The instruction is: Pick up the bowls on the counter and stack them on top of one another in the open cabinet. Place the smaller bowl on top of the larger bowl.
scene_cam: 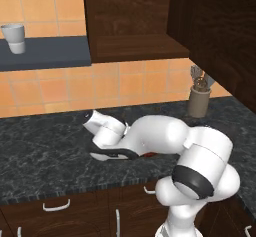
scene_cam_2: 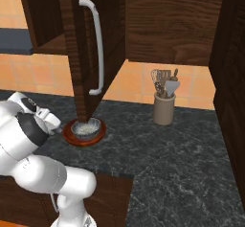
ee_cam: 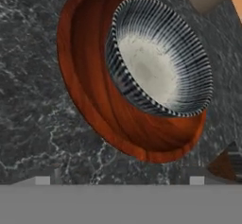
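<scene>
The small ribbed grey-white glassy bowl [ee_cam: 160, 57] sits nested inside the wide reddish-brown wooden bowl [ee_cam: 94, 90], off to one side of it. Both rest on the dark marbled counter [ee_cam: 33, 100]. In the right base view the glassy bowl [scene_cam_2: 86, 128] and the wooden bowl [scene_cam_2: 71, 135] stand just under the open cabinet door [scene_cam_2: 91, 44]. My gripper [ee_cam: 119, 181] is open, its two tips wide apart just short of the wooden bowl's rim, holding nothing. In the left base view the gripper [scene_cam: 107, 154] hangs low over the counter [scene_cam: 45, 151], and a red sliver of the wooden bowl [scene_cam: 150, 154] shows behind the arm. The cabinet's shelf board [scene_cam: 135, 48] is bare.
A beige-grey utensil pot [scene_cam: 200, 101] [scene_cam_2: 164, 107] stands at the back right of the counter. A white cup [scene_cam: 14, 37] sits on the slate-blue wall shelf [scene_cam: 50, 53]. The open door with its white handle [scene_cam_2: 98, 44] hangs over the bowls.
</scene>
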